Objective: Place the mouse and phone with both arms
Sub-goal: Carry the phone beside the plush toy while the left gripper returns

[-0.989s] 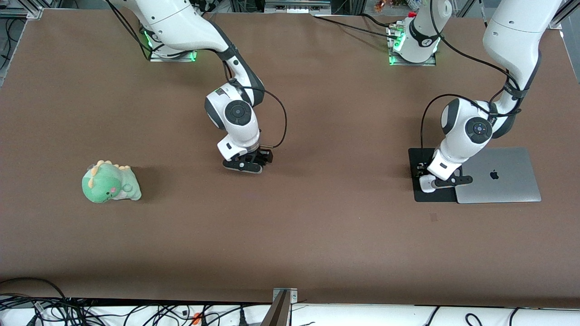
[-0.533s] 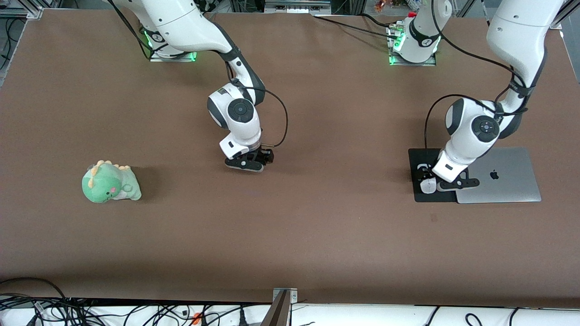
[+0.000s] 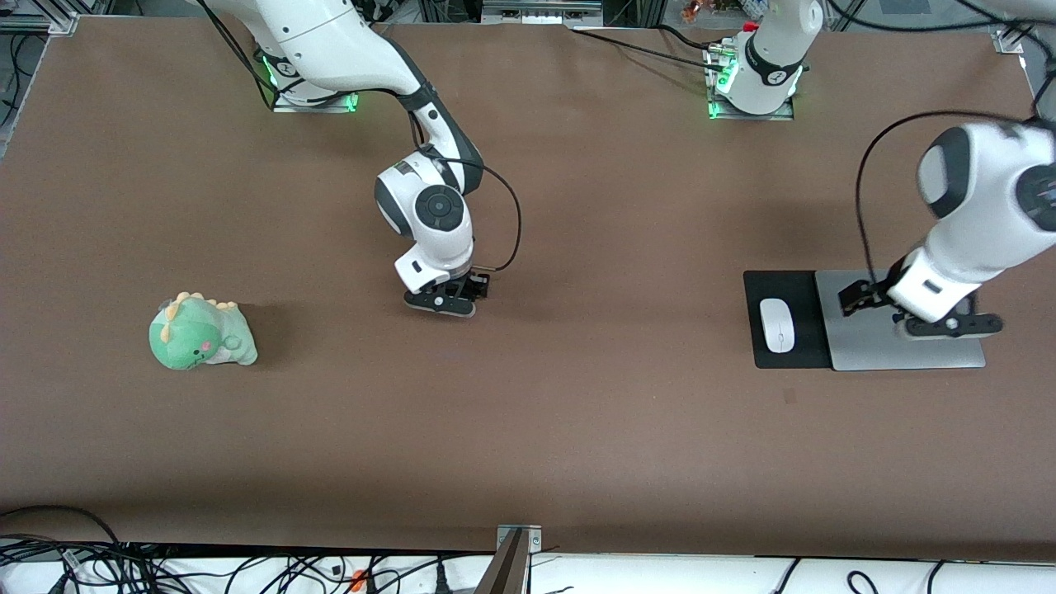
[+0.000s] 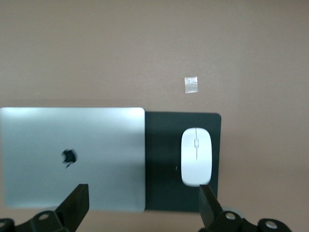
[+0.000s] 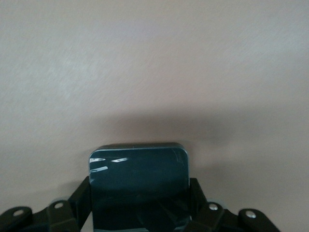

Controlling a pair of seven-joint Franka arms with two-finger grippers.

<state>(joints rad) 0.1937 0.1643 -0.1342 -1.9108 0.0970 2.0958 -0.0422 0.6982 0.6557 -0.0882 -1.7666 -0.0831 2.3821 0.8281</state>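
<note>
Centre of the front frame: the right gripper is down low at the desk, its jaws pinching the phone. In the right wrist view the black slab pokes straight out past the jaws, long axis running away from the wrist. Whether it rests on the desk yet, I can't tell. The set-down looks to turn on that flat face meeting bare desk, and there's nothing beside it.

Over at the left arm's end, mid-height in the frame, the left gripper hangs above the silver laptop, jaws spread wide and holding nothing. The mouse lies on the black mat just beside the laptop. From those jaws it lies toward the right arm's end, clear of them, its long axis running up and down the frame. Mouse placed, I'd judge, with the left arm much the nearer to it.

The count: one phone, one mouse, one mat, one laptop. One green plush dinosaur is lower down at the right arm's end, well apart from everything, and there are two arms
</note>
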